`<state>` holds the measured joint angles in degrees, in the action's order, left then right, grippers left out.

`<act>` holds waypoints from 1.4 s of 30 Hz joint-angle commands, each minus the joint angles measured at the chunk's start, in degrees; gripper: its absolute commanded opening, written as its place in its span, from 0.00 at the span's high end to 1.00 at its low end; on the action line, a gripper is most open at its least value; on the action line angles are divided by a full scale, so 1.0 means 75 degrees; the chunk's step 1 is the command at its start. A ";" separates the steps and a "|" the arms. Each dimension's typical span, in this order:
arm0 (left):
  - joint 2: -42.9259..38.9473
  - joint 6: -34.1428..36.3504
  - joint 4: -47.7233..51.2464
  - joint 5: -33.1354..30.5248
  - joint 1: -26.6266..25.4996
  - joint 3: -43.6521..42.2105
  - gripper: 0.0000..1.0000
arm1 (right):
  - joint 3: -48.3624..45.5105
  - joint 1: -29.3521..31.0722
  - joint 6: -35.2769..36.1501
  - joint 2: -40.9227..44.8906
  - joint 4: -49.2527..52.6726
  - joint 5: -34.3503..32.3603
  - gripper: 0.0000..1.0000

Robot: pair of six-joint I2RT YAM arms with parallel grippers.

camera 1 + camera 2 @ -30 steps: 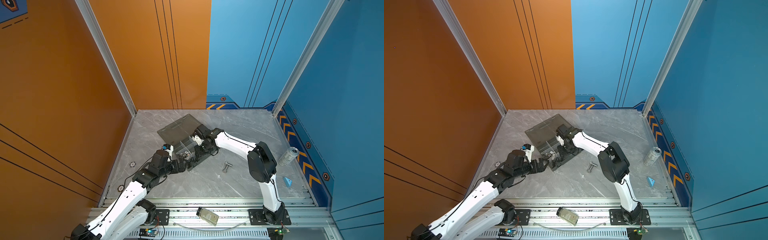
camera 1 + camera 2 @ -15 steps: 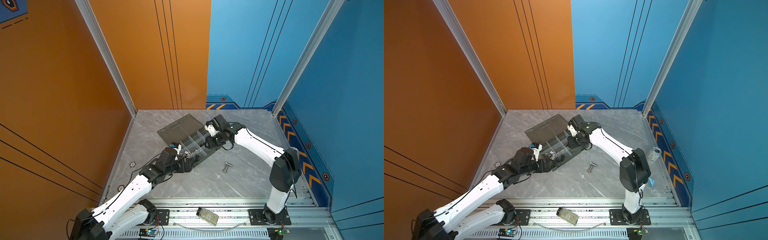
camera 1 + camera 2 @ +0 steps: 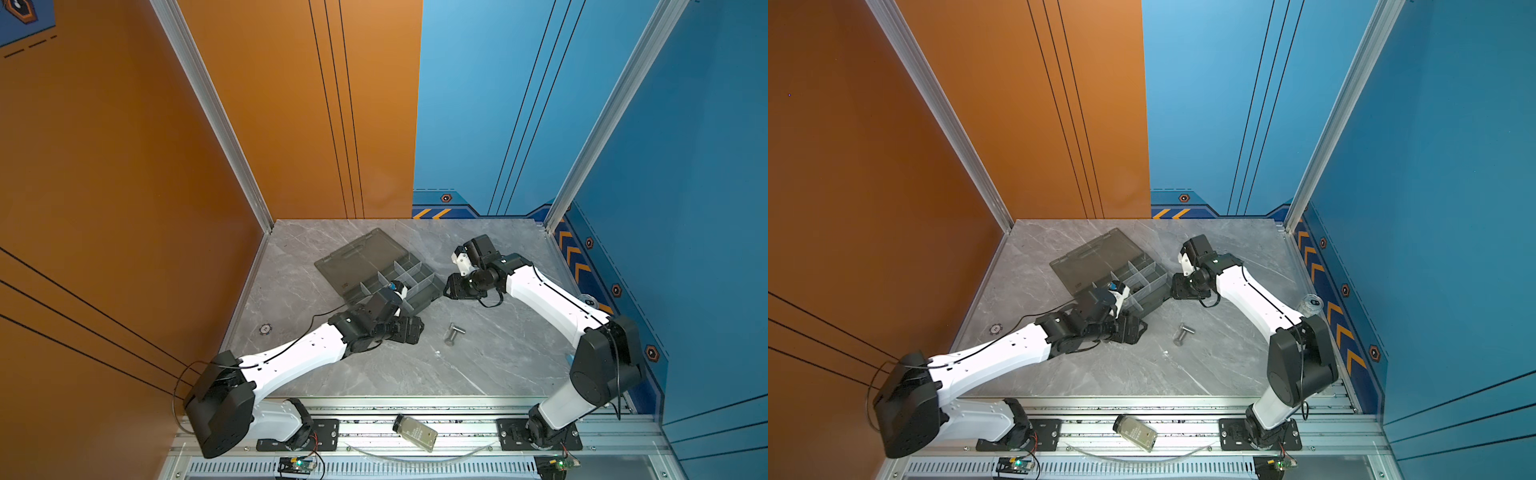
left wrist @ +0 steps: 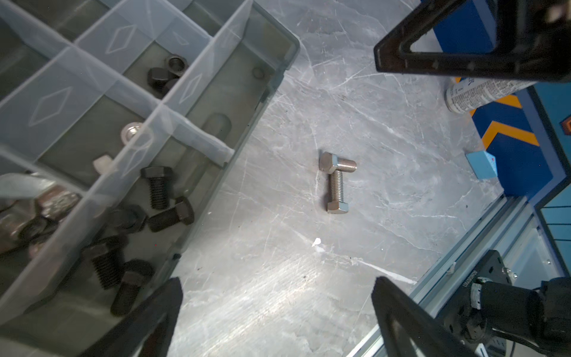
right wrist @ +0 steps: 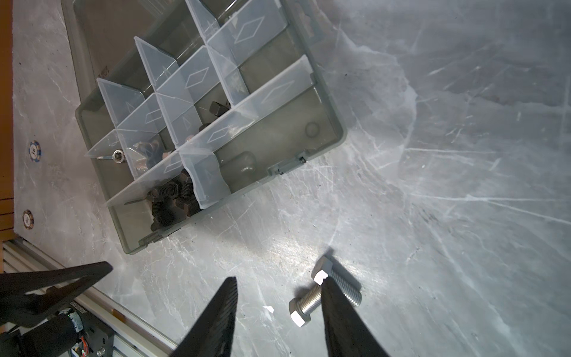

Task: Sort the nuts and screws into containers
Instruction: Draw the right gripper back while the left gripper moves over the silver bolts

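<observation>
The left claw hangs spread wide and empty just off the organiser box's front wall. It is probably readied for the two silver screws, which lie crossed and touching on the surface a little out from that wall. The right claw, parted with nothing between, hovers off the box's corner, and one of its fingers masks part of those screws. Inside the box, black screws fill a front cell and nuts sit deeper. Cloudy dividers blur the other cells, and a white fleck beyond the screws is unidentifiable.
</observation>
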<state>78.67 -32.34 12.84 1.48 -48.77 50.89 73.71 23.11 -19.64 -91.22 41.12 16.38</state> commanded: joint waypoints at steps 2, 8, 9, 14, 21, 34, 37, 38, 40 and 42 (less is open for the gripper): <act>0.0802 0.0233 -0.0066 -0.0163 -0.0349 0.0696 0.02 | -0.0530 -0.0471 -0.0303 0.0473 -0.0254 0.0107 0.52; 0.1940 0.0439 0.0094 -0.0161 -0.0688 0.1646 0.02 | -0.1035 -0.0907 -0.0345 0.0904 -0.0363 0.0218 0.51; 0.2131 0.0509 0.0141 -0.0182 -0.0748 0.1802 0.02 | -0.1116 -0.0973 -0.0355 0.0945 -0.0362 0.0206 0.51; 0.2895 0.0766 0.0259 -0.0156 -0.1017 0.2467 0.02 | -0.1442 -0.1282 -0.0487 0.1104 -0.0466 0.0331 0.51; 0.3770 0.0987 0.0850 -0.0614 -0.1425 0.3167 0.02 | -0.1658 -0.1477 -0.0510 0.1239 -0.0539 0.0355 0.50; 0.4760 0.1045 0.1408 -0.1159 -0.1781 0.3851 0.03 | -0.1759 -0.1614 -0.0466 0.1240 -0.0585 0.0462 0.50; 0.4928 0.1041 0.1478 -0.1261 -0.1817 0.3939 0.06 | -0.1789 -0.1622 -0.0452 0.1241 -0.0585 0.0459 0.50; 0.4992 0.1059 0.1528 -0.1263 -0.1817 0.3993 0.07 | -0.1807 -0.1629 -0.0452 0.1238 -0.0595 0.0464 0.50; 0.5092 0.1065 0.1616 -0.1275 -0.1822 0.4109 0.09 | -0.1807 -0.1635 -0.0440 0.1241 -0.0596 0.0466 0.50; 0.5175 0.1066 0.1705 -0.1263 -0.1825 0.4198 0.11 | -0.1798 -0.1649 -0.0440 0.1228 -0.0596 0.0496 0.50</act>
<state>116.44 -24.88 22.81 -6.31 -61.63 80.49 60.90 11.18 -22.61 -83.44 37.23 19.38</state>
